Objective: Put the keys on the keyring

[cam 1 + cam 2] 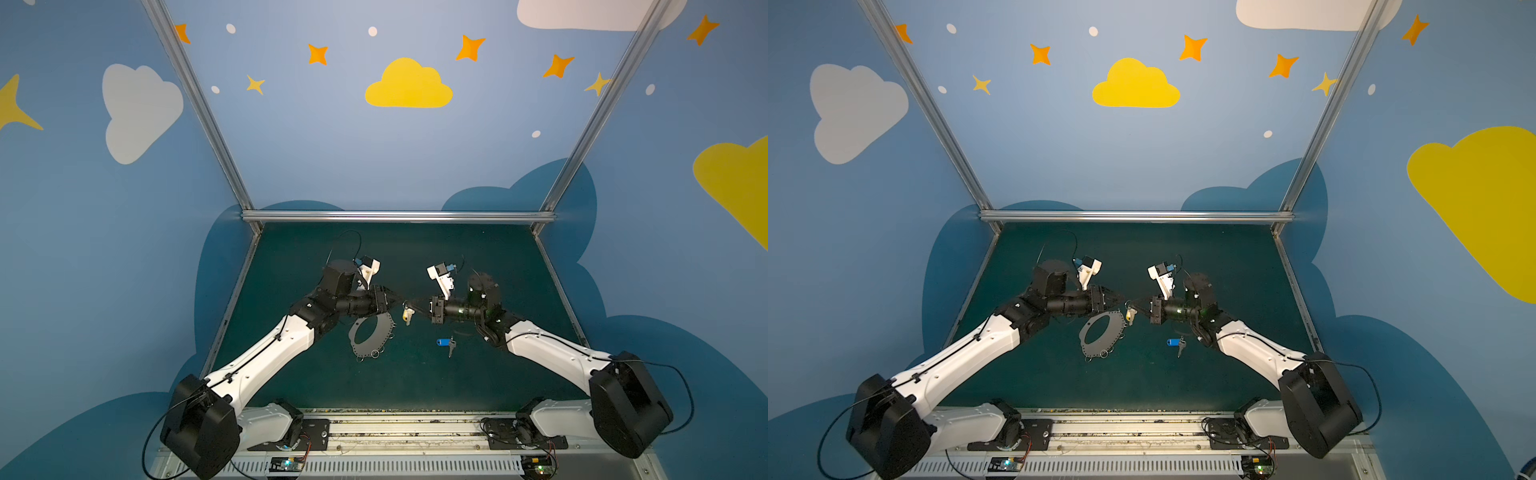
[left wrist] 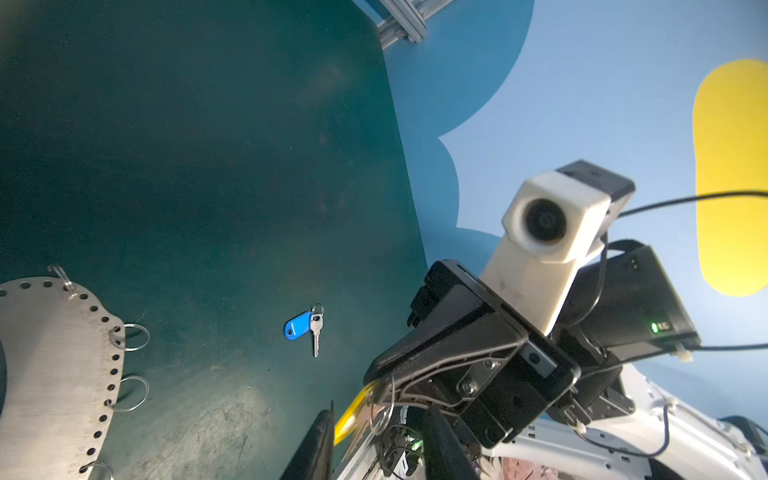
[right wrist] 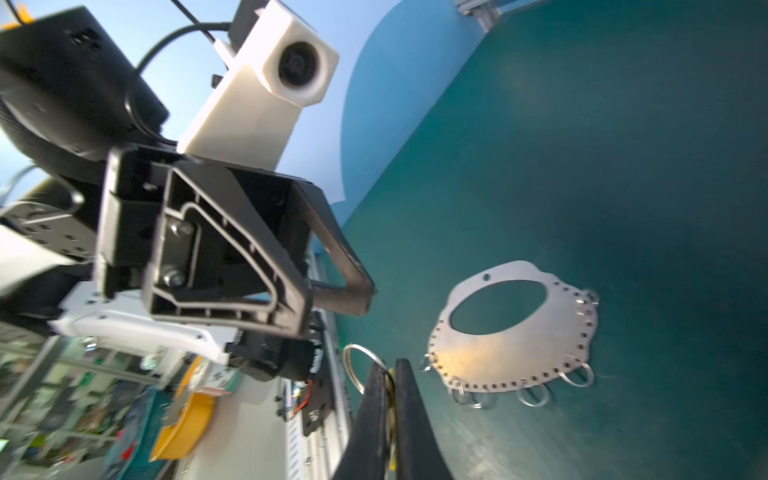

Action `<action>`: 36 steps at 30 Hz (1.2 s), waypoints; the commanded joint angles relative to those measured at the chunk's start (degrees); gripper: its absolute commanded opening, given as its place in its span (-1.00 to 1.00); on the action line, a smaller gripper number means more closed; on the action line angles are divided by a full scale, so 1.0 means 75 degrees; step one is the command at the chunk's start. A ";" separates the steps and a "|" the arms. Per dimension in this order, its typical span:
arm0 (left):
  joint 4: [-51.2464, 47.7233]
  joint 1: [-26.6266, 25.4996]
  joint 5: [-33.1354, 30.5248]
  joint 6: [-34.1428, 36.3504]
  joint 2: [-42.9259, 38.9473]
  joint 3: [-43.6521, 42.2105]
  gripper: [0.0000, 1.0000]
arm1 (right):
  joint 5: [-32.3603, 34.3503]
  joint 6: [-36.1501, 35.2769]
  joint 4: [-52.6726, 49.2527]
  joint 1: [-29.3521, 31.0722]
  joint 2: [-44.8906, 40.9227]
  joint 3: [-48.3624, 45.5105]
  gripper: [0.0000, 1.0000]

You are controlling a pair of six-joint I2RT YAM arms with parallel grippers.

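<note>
Yellow-tagged key (image 1: 407, 316) hangs from the pinched-shut right claw (image 3: 390, 374) — left claw (image 1: 398, 299), empty, stands parted just beside it.

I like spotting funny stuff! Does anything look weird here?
Nothing broken or spilled. One funny thing: the yellow-tagged key dangles in the air from a split ring pinched in the right tool, while the blue-tagged key lies on the mat.

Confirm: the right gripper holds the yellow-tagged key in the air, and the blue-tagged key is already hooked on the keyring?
No: the blue-tagged key lies loose on the mat, apart from the keyring, as both top views show. The right gripper does hold the yellow-tagged key in the air.
</note>
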 commanded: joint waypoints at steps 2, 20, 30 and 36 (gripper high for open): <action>0.0087 -0.0201 0.0133 0.0186 0.0141 0.0289 -0.19 | -0.0656 0.0500 0.0675 -0.0050 0.0046 -0.0106 -1.00; -0.0601 -0.0320 -0.0261 0.0449 0.0039 0.0594 -0.92 | -0.0495 0.0373 0.0211 -0.0084 0.0137 0.0036 -0.52; -0.1568 -0.0313 -0.1048 0.0449 0.0325 0.0979 -0.92 | 0.1766 -0.0962 -0.2196 -0.0235 -0.1159 -0.0082 -0.32; -0.1462 -0.0319 -0.0855 0.0391 0.0515 0.1060 -0.92 | 0.1437 -0.1152 -0.1724 0.0211 -0.1133 -0.0175 -0.24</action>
